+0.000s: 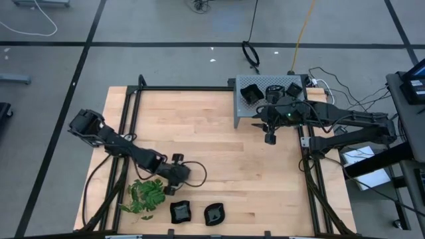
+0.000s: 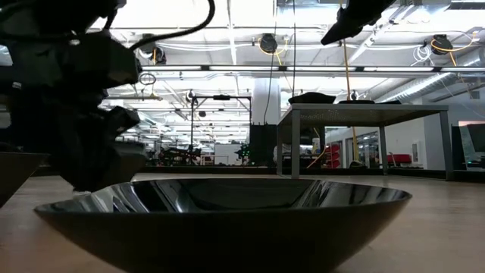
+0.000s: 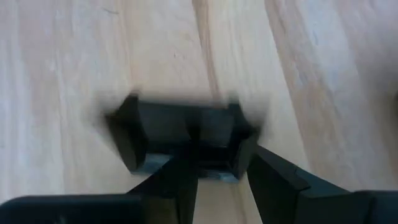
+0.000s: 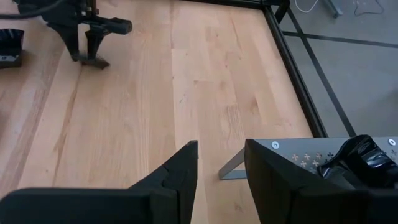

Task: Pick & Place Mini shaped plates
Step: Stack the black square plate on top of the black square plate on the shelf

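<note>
From above, your left gripper (image 1: 171, 190) sits low over the desk (image 1: 212, 139), near the front edge just beside the green sprig (image 1: 146, 196). Two mini plates (image 1: 180, 212) lie just in front of it, and more rest on the grey perforated stand (image 1: 269, 99), beside which your right gripper (image 1: 269, 138) hovers.

At desk level, one glossy plate (image 2: 227, 216) fills the foreground. It looks rigid, light and slick, probably chippable, so pinch it across the raised rim.

At the left wrist, a small square plate (image 3: 180, 140) stands between the fingers (image 3: 174, 186), which are narrowed onto its rim; whether they fully grip it, you can't quite tell.

At the right wrist, the fingers (image 4: 180, 171) are parted with nothing between them, over bare wood.
</note>
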Available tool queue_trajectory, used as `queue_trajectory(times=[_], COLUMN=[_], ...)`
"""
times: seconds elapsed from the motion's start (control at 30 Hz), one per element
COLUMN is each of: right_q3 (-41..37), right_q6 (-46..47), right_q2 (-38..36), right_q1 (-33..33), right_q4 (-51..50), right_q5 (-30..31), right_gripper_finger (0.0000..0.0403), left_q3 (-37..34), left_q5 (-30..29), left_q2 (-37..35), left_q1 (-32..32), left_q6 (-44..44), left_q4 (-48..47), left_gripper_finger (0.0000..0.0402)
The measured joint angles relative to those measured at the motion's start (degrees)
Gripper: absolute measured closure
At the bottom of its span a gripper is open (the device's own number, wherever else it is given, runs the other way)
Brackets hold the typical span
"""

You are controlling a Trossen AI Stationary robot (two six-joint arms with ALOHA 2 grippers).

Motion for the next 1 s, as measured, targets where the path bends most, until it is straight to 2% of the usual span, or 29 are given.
queue_trajectory(times=[0.13, 0.4, 0.53, 0.7, 0.83, 1.0], right_q3=[0.00, 0.00, 0.00, 0.00, 0.00, 0.00], right_q6=[0.01, -0.94, -1.72, -1.94, -3.32, -3.35], right_q2=[0.00, 0.00, 0.00, 0.00, 0.00, 0.00], right_q1=[0.00, 0.00, 0.00, -0.01, -0.02, -0.02], right_q4=[0.00, 0.60, 0.46, 0.82, 0.83, 0.83], right_q5=[0.00, 0.00, 0.00, 0.00, 0.00, 0.00], right_gripper_finger=[0.0284, 0.0284, 0.0284, 0.0284, 0.0284, 0.0284], left_q3=[0.66, 3.25, 3.29, 3.33, 3.33, 3.33], left_q5=[-0.50, -5.22, -5.85, -5.98, -5.25, 2.12], left_q2=[1.94, 4.46, 4.48, 4.46, 4.46, 4.46], left_q1=[0.00, 0.24, 0.20, 1.12, 2.32, 2.55], left_q6=[2.54, 3.74, 3.71, 4.50, 4.20, 1.70], left_q4=[1.16, 3.29, 7.41, 11.30, 11.51, 12.48], left_gripper_finger=[0.0266, 0.0270, 0.0308, 0.0387, 0.0391, 0.0397])
